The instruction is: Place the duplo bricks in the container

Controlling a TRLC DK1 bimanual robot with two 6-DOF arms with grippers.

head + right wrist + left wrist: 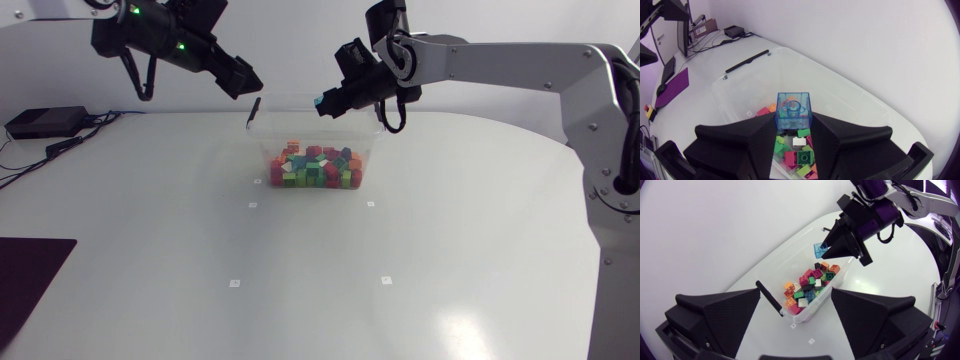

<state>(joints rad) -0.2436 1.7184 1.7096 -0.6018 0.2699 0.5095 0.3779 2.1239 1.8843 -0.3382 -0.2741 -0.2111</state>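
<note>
The white table [320, 300] carries a clear plastic container [262, 140] at the middle of its far edge, with a heap of coloured duplo bricks [315, 167] inside; the left gripper [243, 78] hangs above the container's left rim, fingers spread wide; the right gripper [322, 103] pinches a translucent blue brick [793, 111] over the container.

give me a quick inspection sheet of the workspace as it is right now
surface: white table, small square marks on it
job's things: clear container holds a pile of mixed duplo bricks; one translucent blue brick above it in the right gripper
clutter: dark mat at the table's near left corner; black box at its far left
grippers: left gripper open, empty, above the container's left end; right gripper shut on the blue brick
cables: black cables by the black box
surroundings: white wall behind the table; a door past its left side
</note>
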